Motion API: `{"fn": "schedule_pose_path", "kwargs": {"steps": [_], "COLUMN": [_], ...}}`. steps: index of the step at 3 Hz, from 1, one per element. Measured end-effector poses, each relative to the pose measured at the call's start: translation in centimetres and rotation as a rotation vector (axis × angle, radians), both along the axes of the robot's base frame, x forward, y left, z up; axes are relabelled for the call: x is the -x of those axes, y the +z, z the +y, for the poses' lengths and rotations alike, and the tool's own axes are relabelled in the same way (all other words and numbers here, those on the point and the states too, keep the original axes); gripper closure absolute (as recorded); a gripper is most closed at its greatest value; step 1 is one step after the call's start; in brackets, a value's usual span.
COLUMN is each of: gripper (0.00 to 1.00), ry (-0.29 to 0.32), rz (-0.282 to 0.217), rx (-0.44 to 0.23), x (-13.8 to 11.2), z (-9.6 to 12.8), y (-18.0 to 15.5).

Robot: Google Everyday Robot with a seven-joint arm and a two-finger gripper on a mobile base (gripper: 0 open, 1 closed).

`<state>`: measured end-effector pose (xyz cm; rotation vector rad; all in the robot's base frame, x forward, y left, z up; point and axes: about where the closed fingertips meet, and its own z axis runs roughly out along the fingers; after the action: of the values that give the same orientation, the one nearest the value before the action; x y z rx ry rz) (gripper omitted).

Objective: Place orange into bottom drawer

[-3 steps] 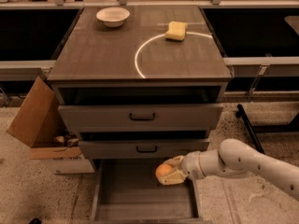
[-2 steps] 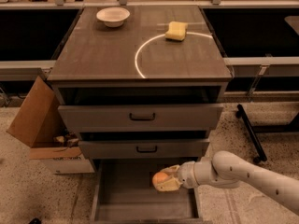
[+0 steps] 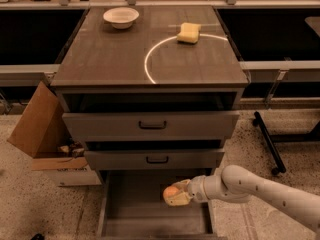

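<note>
Cabinet (image 3: 115,59): bottom drawer (image 3: 135,211) is pulled out toward 6 o'clock, so its tray is reachable from above. Arm (image 3: 260,191) reaches in from 4 o'clock. Gripper (image 3: 176,195) hangs over the tray's right-centre, jaws pinching the orange (image 3: 170,190), which isn't released yet. Versus a second ago, the orange is lower and shifted toward 9 o'clock.
</note>
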<state>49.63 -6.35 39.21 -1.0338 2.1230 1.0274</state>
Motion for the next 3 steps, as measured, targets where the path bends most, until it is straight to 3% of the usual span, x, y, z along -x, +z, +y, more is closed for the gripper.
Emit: {"fn": "schedule_pose_path", "kwargs": {"steps": [2, 3], "gripper": [1.00, 0.81], "ry": [-0.056, -0.095], "rz": [0.048, 0.066], "rx": [0.004, 0.017], "x": [-2.9, -3.5], "z": [-0.4, -0.7], "y": [-10.8, -14.5]}}
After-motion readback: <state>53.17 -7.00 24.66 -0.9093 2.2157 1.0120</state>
